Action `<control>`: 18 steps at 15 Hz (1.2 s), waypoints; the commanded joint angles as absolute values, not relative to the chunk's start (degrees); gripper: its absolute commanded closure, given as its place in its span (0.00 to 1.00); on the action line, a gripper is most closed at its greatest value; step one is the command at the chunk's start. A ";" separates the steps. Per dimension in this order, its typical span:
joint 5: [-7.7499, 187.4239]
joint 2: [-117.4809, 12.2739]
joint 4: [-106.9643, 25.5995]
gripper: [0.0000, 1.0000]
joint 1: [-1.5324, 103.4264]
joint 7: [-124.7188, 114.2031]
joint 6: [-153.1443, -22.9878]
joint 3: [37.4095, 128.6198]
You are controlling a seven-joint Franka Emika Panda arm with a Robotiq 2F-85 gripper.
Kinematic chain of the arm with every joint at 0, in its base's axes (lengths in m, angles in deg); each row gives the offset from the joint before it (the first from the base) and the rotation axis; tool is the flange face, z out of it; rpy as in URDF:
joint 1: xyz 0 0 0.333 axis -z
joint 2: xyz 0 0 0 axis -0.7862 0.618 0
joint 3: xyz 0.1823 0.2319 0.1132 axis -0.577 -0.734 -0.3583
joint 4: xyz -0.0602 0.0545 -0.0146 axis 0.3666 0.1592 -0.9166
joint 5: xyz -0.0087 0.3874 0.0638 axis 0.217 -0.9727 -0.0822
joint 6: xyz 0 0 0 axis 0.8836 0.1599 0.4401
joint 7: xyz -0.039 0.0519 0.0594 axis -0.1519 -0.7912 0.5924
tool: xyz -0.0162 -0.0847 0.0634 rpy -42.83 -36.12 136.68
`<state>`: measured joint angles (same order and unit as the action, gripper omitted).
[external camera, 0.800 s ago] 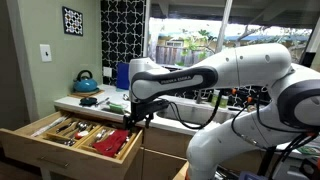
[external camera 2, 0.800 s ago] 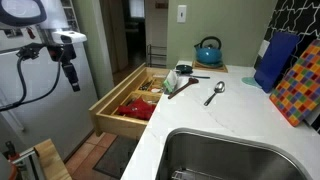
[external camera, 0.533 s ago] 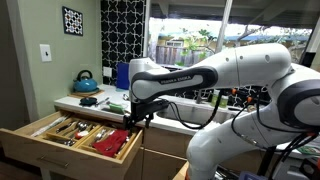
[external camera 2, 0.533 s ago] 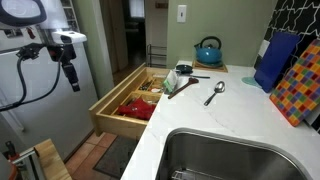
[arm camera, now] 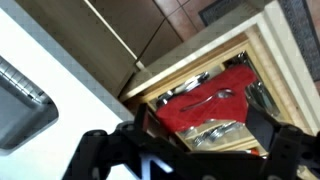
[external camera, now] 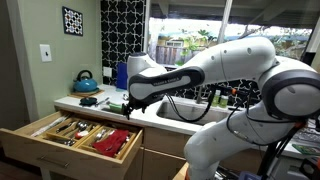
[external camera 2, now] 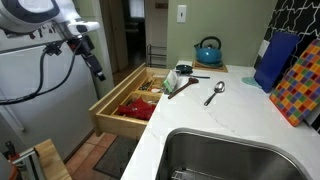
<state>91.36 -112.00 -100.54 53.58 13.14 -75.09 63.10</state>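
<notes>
Gripper (external camera 2: 99,72) spread, empty, hovering over open drawer (external camera 2: 112,122) w/ cutlery (arm camera: 215,98)

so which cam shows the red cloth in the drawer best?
Wrist view: it looks down onto the red cloth, large in frame, with metal utensils visible on it. Both exterior views show the cloth only as a small, oblique red patch.

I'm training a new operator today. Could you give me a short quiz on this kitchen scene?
1. True or false: the drawer is shut.
2. What colour is the kettle? A red, B blue, C white.
3. Fill in: the gripper, holding nothing above the drawer, is ____.
Key: 1 false; 2 B; 3 open.
</notes>
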 commanded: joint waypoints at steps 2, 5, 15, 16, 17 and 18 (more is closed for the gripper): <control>100.07 -97.03 -89.33 0.00 57.87 8.39 -82.24 64.45; 103.81 -88.50 -81.90 0.00 58.81 5.17 -83.06 67.01; 103.24 -81.06 -74.72 0.00 55.82 -1.50 -82.57 71.89; 103.25 -81.09 -74.72 0.00 55.76 -1.50 -82.57 71.87; 101.63 -79.69 -73.97 0.00 55.46 -4.39 -82.49 72.57; 100.30 -78.32 -73.45 0.00 55.03 -6.69 -83.75 73.32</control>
